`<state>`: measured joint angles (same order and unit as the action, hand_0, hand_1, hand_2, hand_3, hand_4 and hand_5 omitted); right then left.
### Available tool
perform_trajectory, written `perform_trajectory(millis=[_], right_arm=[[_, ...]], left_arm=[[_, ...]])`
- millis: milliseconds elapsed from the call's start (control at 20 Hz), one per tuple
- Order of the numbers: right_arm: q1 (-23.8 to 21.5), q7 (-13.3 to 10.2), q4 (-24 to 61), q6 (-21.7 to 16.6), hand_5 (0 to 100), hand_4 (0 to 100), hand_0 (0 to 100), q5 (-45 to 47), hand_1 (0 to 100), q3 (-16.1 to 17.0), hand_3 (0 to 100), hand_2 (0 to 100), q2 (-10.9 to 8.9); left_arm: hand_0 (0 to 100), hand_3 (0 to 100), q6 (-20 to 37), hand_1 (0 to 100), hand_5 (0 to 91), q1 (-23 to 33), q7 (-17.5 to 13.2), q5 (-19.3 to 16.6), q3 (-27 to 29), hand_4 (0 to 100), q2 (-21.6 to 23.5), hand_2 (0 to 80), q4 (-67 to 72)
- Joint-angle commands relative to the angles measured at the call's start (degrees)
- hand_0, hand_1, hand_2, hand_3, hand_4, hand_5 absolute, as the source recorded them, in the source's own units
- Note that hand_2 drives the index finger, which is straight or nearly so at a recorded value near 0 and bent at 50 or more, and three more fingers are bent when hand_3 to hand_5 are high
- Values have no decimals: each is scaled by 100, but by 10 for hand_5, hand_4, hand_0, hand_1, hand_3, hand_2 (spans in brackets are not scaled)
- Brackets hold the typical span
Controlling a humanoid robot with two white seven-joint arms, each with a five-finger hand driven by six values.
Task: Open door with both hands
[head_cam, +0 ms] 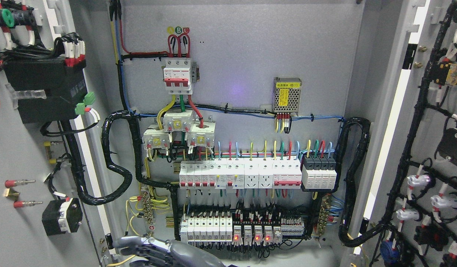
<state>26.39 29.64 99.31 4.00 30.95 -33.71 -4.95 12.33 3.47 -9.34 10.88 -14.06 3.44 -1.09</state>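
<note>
Doors of the cabinet are seen swung wide: the left door (32, 148), carrying a black module and wiring, stands at the left edge. Low at the bottom, left of centre, the right robot hand (154, 250) is seen, its finger state not discernible. Breaker rows (239, 174) fill the back panel between. The right door (428, 148) stands at the right edge.

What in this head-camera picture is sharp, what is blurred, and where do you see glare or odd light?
Head view: the breaker rows and wiring on the back panel are sharp and evenly lit; a faint purple glow sits on the panel left of the yellow-labelled power module; the white door edge at right is overexposed; the robot hand at the bottom edge is dark and soft.
</note>
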Motion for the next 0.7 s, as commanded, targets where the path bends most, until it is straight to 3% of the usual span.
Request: perform_trajectory(millis=[0, 351, 651], right_arm=[[-897, -195, 685, -400, 0, 0, 0, -1, 0, 645, 0, 0, -1008], [-2066, -195, 1485, -505, 0, 0, 0, 17, 0, 1788, 0, 0, -1298], [-2831, -187, 1925, -786, 0, 0, 0, 17, 0, 2527, 0, 0, -1298]], left_arm=[[0, 0, -29, 0, 0, 285, 3, -279, -18, 0, 25, 0, -1103], [0, 0, 6, 0, 0, 1137, 3, -463, -325, 0, 139, 0, -3148], [0, 0, 6, 0, 0, 1797, 3, -473, -378, 0, 499, 0, -5171]])
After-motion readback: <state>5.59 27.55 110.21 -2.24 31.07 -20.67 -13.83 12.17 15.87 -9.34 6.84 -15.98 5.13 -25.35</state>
